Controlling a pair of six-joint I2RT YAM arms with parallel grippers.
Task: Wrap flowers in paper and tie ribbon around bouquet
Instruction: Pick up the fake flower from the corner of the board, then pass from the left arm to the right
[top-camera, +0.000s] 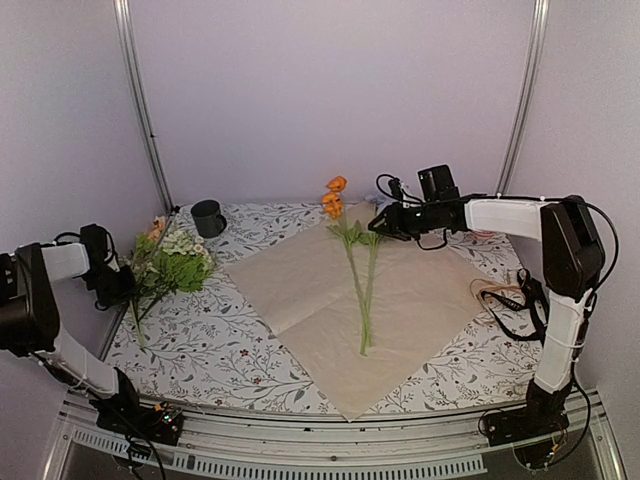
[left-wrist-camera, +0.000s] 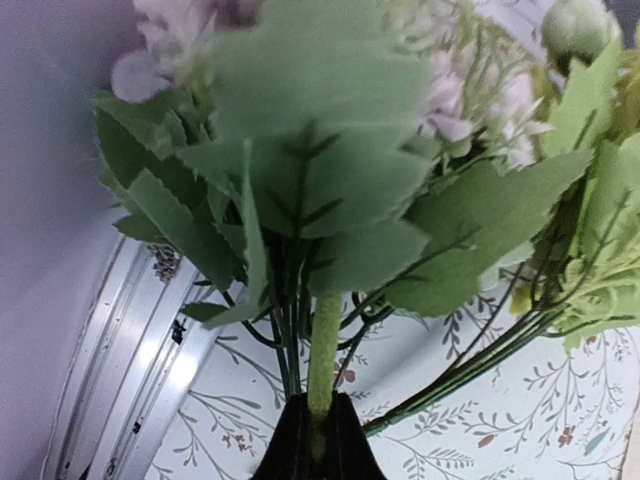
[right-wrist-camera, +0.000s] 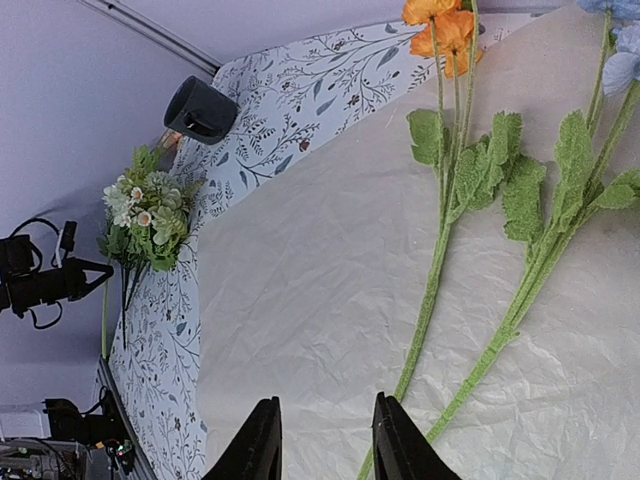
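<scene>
1. Flowers (top-camera: 356, 290): two stems lie on the paper (top-camera: 290, 285), cut ends nearest, blooms at its far edge.
2. Left of the paper, the left hand (left-wrist-camera: 318, 430) is clamped on a single green stem beside a green-and-white bunch (top-camera: 180, 262).
3. Over the paper's far right edge, the right hand (right-wrist-camera: 325, 425) hovers, fingers apart, empty.
4. Beyond its far left corner, a mug (top-camera: 208, 217) stands on the counter (top-camera: 220, 350).

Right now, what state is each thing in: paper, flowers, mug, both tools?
paper: spread flat on the table, nothing wrapped.
orange stem: lying on the paper.
blue stem: lying on the paper beside the orange stem.
bunch: lying at the table's left side, off the paper.
mug: standing near the table's far edge.
left tool: shut on a stem beside the bunch.
right tool: open, empty, above the paper.
</scene>
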